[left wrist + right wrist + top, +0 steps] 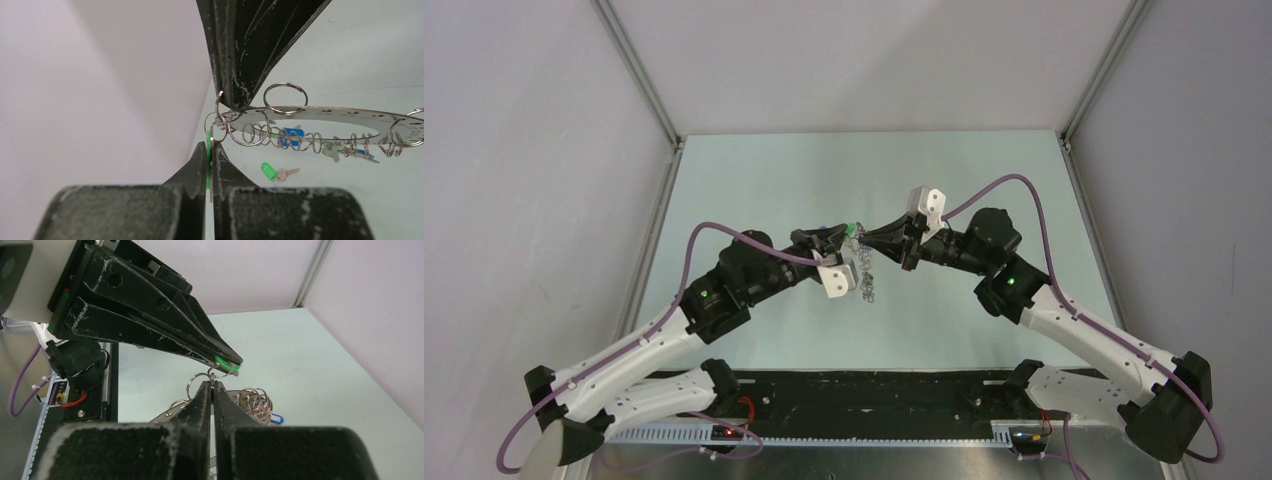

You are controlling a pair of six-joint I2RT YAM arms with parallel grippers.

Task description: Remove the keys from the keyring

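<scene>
Both arms meet mid-air over the table (754,180). L gripper (211,150) is clamped on a green-tag key (208,165), fingers together w/ the tag pinched btwn them. R gripper (239,102) is closed on the rim of the keyring (340,116), which hangs roughly upright, off the table. Several keys (362,155) dangle under it on small split rings (285,84), incl. 1 w/ a blue tag (291,135). 1 loose key (280,173) w/ a green tag lies on the table below. Can't tell if the held key is free of the keyring.
</scene>
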